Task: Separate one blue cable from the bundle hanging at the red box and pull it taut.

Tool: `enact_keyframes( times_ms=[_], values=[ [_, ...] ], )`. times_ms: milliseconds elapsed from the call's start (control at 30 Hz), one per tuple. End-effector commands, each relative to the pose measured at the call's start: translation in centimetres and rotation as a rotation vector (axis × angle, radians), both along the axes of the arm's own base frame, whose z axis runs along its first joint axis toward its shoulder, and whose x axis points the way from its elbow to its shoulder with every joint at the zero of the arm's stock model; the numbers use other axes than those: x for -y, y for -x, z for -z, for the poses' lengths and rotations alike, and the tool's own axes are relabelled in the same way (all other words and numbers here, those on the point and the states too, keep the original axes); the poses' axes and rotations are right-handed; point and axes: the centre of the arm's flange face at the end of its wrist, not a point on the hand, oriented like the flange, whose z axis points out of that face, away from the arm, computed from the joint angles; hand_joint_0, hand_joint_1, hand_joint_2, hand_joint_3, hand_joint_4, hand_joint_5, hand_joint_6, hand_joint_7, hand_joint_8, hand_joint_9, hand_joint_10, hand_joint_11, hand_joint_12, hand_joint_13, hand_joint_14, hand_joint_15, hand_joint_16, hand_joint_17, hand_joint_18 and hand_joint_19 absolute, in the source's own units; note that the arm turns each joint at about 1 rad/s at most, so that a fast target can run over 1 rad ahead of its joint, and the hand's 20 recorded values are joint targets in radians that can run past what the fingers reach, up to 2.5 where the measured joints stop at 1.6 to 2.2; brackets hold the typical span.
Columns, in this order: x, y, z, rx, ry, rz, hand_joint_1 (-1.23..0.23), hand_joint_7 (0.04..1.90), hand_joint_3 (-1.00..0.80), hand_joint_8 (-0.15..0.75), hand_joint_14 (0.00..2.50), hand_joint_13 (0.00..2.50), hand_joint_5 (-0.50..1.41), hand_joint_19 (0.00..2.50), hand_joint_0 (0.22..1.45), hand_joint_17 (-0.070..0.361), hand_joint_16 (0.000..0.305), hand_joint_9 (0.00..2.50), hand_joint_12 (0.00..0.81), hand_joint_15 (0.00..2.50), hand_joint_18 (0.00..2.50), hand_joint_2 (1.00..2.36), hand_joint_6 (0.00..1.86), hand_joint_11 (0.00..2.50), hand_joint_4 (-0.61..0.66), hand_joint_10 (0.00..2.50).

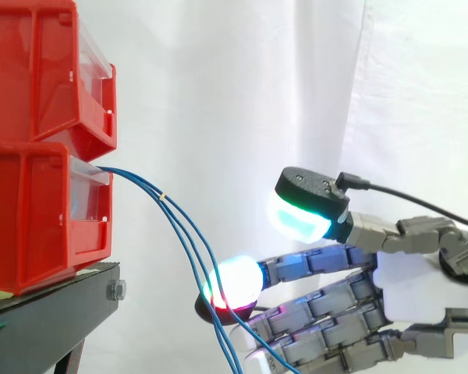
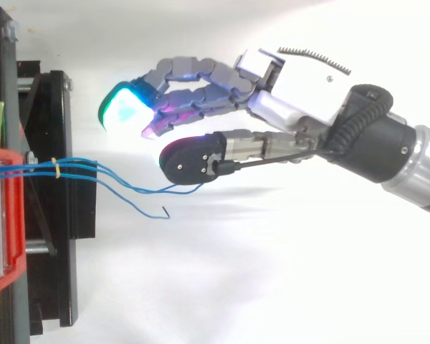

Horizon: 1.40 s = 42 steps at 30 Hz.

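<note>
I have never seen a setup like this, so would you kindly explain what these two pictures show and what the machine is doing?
This is a robot arm ending in a robot hand with fingers and a thumb. The glowing tips are the hand's own pads, not lamps. One picture is taken from the side, level with the work, with the arm coming in from the right. The other looks down from above. On the left, two red bins are stacked on a black stand. A bundle of thin blue cables, bound by a small yellow tie, comes out of the lower bin and hangs down loosely. The robot hand is open, its fingers stretched towards the cables. One fingertip is right at the strands, but nothing looks gripped yet.
</note>
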Motion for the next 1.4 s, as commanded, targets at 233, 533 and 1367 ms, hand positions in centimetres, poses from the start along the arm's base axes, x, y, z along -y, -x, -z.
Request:
enact_keyframes(
  times_ms=[233,533,1367],
  values=[
    [-0.9,-0.7,1.6,-0.007,-0.076,-0.056,-0.62,0.91,-0.50,0.253,0.01,0.68,-0.20,0.31,0.53,0.080,0.036,0.60,0.326,0.35,0.55,1.00,0.50,0.37,0.19,0.01],
    [-1.1,-2.0,1.0,0.055,-0.082,-0.066,-0.62,0.91,-0.50,0.252,0.01,0.68,-0.20,0.31,0.53,0.081,0.036,0.60,0.327,0.35,0.55,1.00,0.50,0.37,0.20,0.01],
    [-2.2,-3.9,2.5,0.100,-0.092,-0.124,-0.61,0.91,-0.50,0.254,0.01,0.69,-0.20,0.32,0.53,0.081,0.036,0.60,0.330,0.36,0.56,1.00,0.50,0.37,0.20,0.01]
  ],
)
